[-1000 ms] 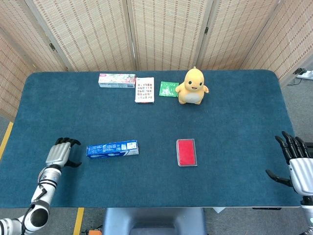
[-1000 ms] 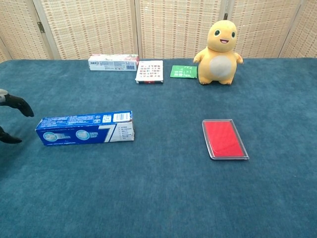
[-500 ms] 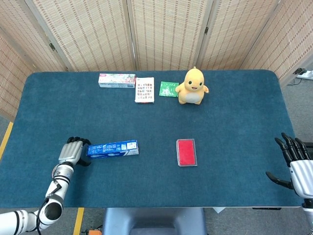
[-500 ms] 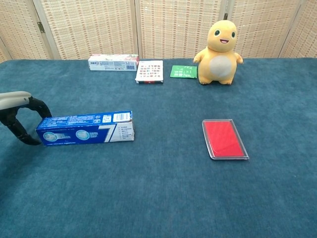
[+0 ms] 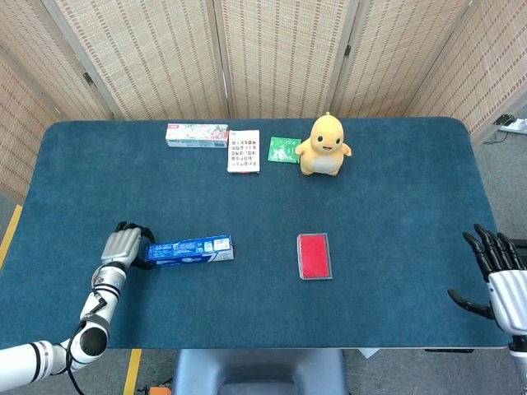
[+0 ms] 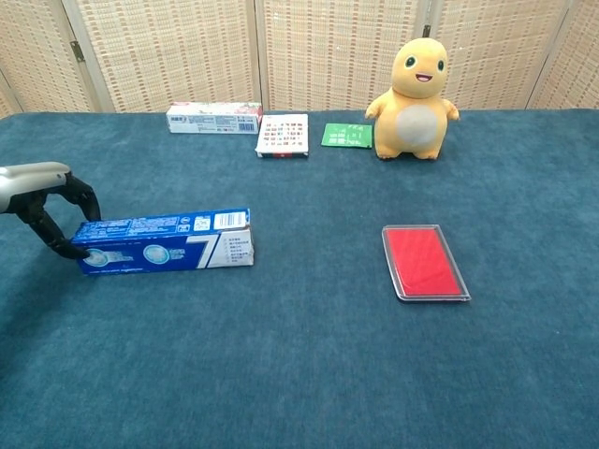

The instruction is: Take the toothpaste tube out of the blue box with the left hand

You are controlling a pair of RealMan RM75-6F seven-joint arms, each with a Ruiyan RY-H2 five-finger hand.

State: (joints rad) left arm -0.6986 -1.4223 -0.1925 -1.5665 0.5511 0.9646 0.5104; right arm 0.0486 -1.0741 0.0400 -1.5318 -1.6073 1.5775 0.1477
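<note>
- Blue box (image 5: 189,250) lies flat on the teal table (image 5: 395,189), front-left area, long axis running left-right across the robot's view.
- left hand (image 5: 123,246) sits right at the box's left end; in the chest view its dark fingertips (image 6: 67,245) touch or overlap that end face. Fingers are curled around the end in a claw with a gap between them. Can't tell whether they're clamped on the box or only resting against it.
- Toothpaste tube isn't visible, presumably inside the box. Can't tell which end flap opens. Right end looks white/printed, with no obvious open flap in either view.
- Key relation: the box extends away from the left hand toward the robot's right, so the hand is lined up with the long axis, not across it. A pull along that axis would drag the box, not the tube, unless the box is held down.
- right hand (image 5: 500,278) hangs off the table's right edge, fingers spread, holding nothing, well apart from the box. Left hand is far nearer, which matches the task.
- Judgement: still early, tube not out yet.
</note>
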